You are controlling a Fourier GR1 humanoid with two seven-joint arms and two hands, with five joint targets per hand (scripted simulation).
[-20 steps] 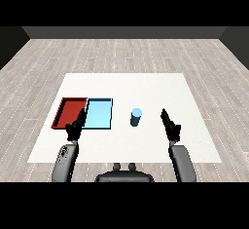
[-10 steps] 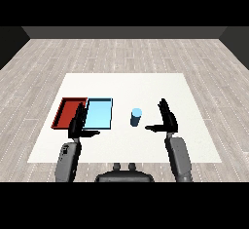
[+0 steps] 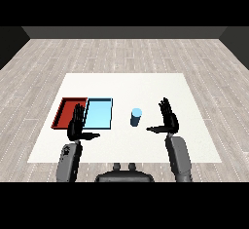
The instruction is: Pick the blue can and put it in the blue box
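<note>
You're looking down on one white table (image 3: 126,84), set on a grey plank floor (image 3: 121,52). On the table's left side you've got two trays lying side by side with their edges touching: one red tray (image 3: 62,112) on the outside, one light blue tray (image 3: 99,114) on the inside.

Two grey forearms come up from the lower corners, one on each side. Your left forearm (image 3: 69,161) rises by the trays; your right forearm (image 3: 179,157) stands further across the table.

Two black hands next. Your left hand (image 3: 76,127) is up in front of the seam between the two trays, fingers straight and spread, thumb pointing inward, holding nothing. Your right hand (image 3: 168,120) is spread wide too, fingers upright, thumb stretched toward the middle, palm turned inward, empty.

And the smallest thing: one blue can (image 3: 136,117), the only can in view. It stands upright on the bare table, just to the right of the light blue tray and outside it. It sits between that tray and your right hand, near the outstretched thumb but clearly apart from it. Neither hand touches it.
</note>
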